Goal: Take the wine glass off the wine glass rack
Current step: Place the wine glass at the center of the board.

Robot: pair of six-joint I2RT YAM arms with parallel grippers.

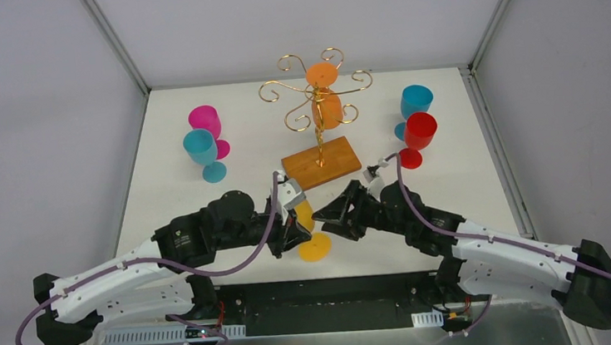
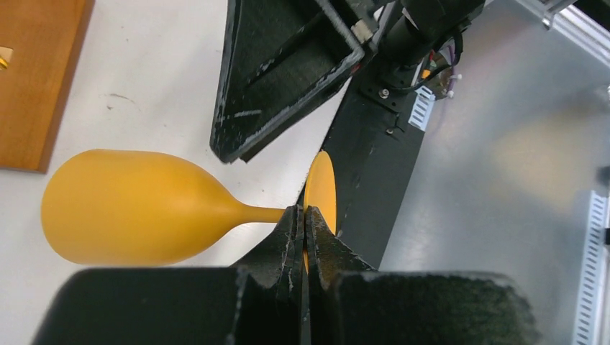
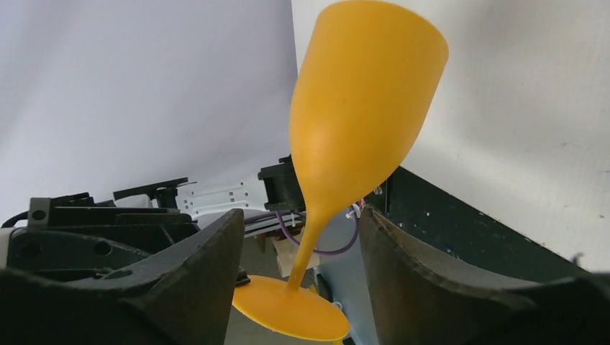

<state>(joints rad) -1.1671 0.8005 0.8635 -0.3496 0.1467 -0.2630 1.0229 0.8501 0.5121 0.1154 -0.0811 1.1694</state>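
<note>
The gold wire wine glass rack (image 1: 315, 96) stands on its brown wooden base (image 1: 320, 163) at the middle back; the base corner also shows in the left wrist view (image 2: 36, 79). One orange glass (image 1: 327, 108) still hangs upside down on it. My left gripper (image 1: 297, 227) is shut on the stem of a yellow-orange wine glass (image 1: 315, 247), held tilted off the rack in front of the base. In the left wrist view the gripper (image 2: 302, 213) pinches the stem next to the foot, with the bowl (image 2: 129, 208) to the left. My right gripper (image 1: 332, 213) is open; its fingers (image 3: 208, 251) flank the stem (image 3: 309, 237) without touching.
A pink glass (image 1: 204, 120) and a teal glass (image 1: 200, 148) stand at the back left. A blue glass (image 1: 416, 100) and a red glass (image 1: 420, 132) stand at the back right. The black mounting bar (image 1: 337, 291) and a metal shelf run along the table's near edge.
</note>
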